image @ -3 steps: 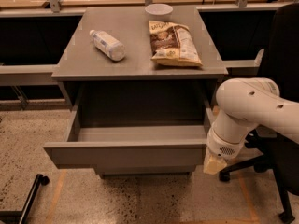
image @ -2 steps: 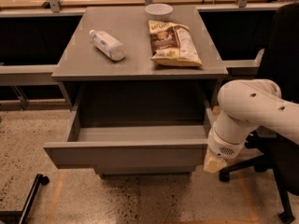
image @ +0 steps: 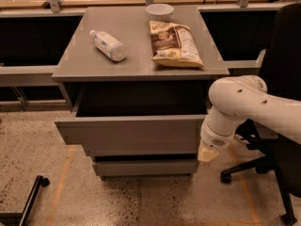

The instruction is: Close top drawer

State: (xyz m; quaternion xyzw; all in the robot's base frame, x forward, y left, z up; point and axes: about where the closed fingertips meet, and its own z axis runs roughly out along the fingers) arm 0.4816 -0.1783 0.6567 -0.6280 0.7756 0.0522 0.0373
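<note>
Top drawer point(image: 131, 134) sits mid-frame, pulled partway out of the grey cabinet point(image: 70, 65), its flat front panel standing proud of the narrower lower drawer front point(image: 146, 167) beneath. On the cabinet top, upper centre of frame: a bottle point(image: 108, 44) lying on its side, a chip bag point(image: 175, 44) lying flat, and a bowl point(image: 159, 11) at the back edge. All are clear of the drawer's path, so not relevant to the push. White arm point(image: 240, 100) comes in from the right, elbow bent down, in front of a black office chair point(image: 282, 55). Gripper point(image: 207, 153) is at the lower right corner of the drawer front, pointing down. That placement likely serves to push the panel inward from its right end. It holds nothing. Open or closed: cannot tell. It is just beside the panel edge; contact cannot be confirmed. Drawer not yet closed.
</note>
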